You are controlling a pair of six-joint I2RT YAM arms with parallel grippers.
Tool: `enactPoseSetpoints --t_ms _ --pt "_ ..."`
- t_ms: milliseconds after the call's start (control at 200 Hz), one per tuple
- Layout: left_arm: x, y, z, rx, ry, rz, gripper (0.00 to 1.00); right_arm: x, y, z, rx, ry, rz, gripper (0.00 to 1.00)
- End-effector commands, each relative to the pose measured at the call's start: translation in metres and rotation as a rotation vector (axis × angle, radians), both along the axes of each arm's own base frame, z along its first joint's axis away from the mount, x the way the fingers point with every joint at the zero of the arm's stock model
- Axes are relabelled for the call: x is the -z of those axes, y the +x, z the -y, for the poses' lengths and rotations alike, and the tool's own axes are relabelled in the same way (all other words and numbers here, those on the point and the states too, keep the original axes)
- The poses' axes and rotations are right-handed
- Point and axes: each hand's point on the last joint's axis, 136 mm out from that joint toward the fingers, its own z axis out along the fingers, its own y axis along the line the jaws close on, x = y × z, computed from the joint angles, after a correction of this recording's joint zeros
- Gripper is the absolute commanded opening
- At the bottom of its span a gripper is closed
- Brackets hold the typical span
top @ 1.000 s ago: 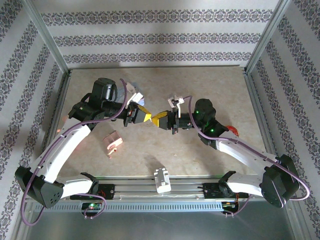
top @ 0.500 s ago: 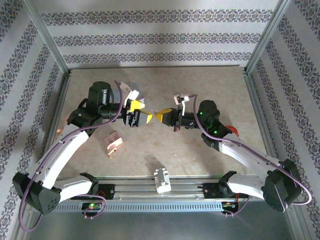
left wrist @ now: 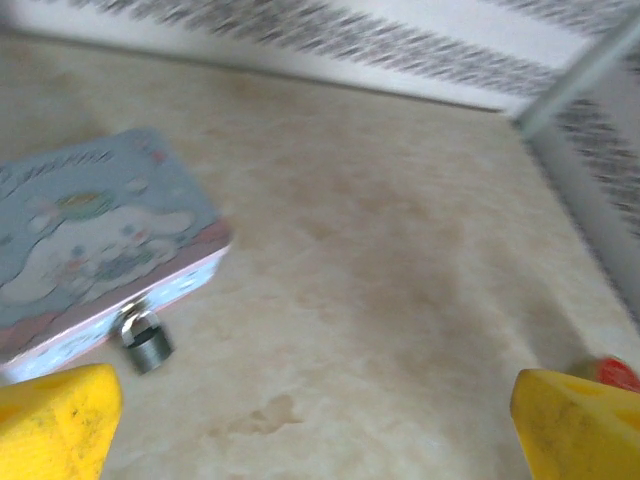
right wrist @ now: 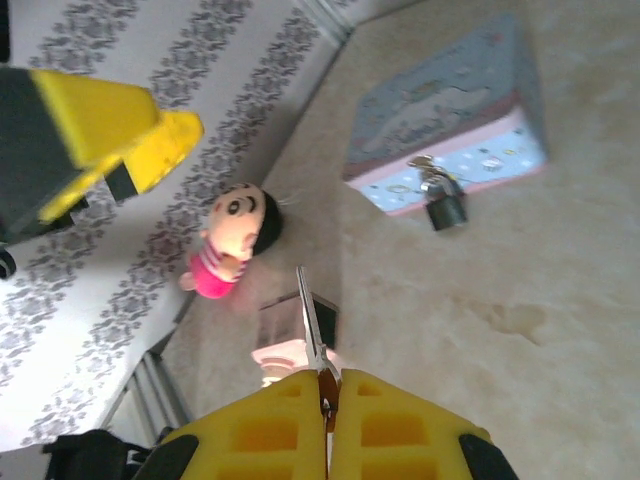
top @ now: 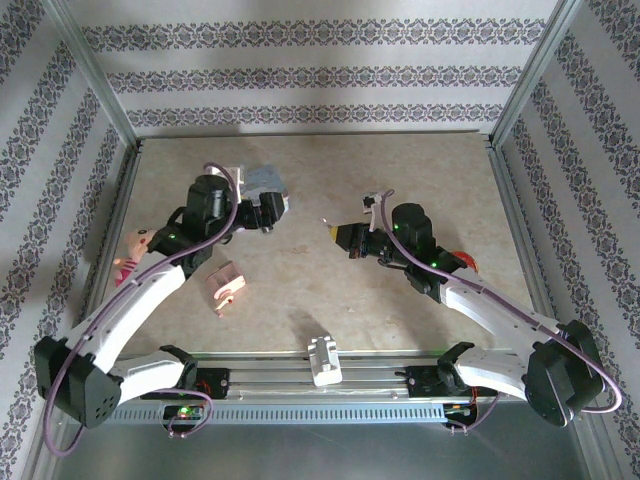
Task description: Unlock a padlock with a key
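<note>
Top external view places the lilac tin (top: 266, 184) on the worktop (top: 330, 165) toward the far left, and everything else is located from it. The left tool (top: 258, 212) sits right at the tin's near edge. In the left wrist view its two yellow fingertips (left wrist: 52, 420) stand far apart at the bottom corners with nothing between them, so it is released. The padlock (left wrist: 148, 342), small and dark with a silvery shackle, hangs from the clasp on the tin's light blue side wall. It lies on the worktop touching that wall, and the right wrist view shows it about midway along the tin's long side. To the right of the tin, well apart from it, the right tool (right wrist: 328, 388) is clenched on the key (right wrist: 312, 318). Its yellow pads meet around the key's head, and the thin silver blade sticks straight out from them, aimed roughly toward the tin's side of the worktop and clear of the padlock. A little doll (right wrist: 232, 238) with a dark head and pink body lies left of the tin and nearer the arm bases, close to the left wall. A pink clip-like object (top: 226, 287) lies on the worktop nearer the bases than the tin. A white blocky piece (top: 323, 360) sits at the near edge, well apart from the tin. A small red object (top: 466, 262) lies far to the tin's right, beside the right arm.
</note>
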Motion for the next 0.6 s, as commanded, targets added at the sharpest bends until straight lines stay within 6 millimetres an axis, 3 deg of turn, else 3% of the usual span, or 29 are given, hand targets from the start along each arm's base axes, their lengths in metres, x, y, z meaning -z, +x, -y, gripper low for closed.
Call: enactPoseSetpoints --t_ms 0,145,365,595 --pt "0.026 0.019 -0.023 -0.249 0.020 -0.002 0.99 0.011 0.013 0.013 0.094 -0.068 -0.030 0.00" --pt "0.069 0.030 -0.031 -0.370 0.063 -0.110 0.99 0.022 0.015 0.020 0.127 -0.124 -0.058 0.00" --pt "0.125 0.044 -0.029 -0.419 0.180 -0.229 0.99 0.032 0.018 0.028 0.171 -0.170 -0.074 0.00" --pt "0.160 0.058 -0.031 -0.513 0.251 -0.264 0.99 0.031 0.019 0.031 0.187 -0.173 -0.067 0.00"
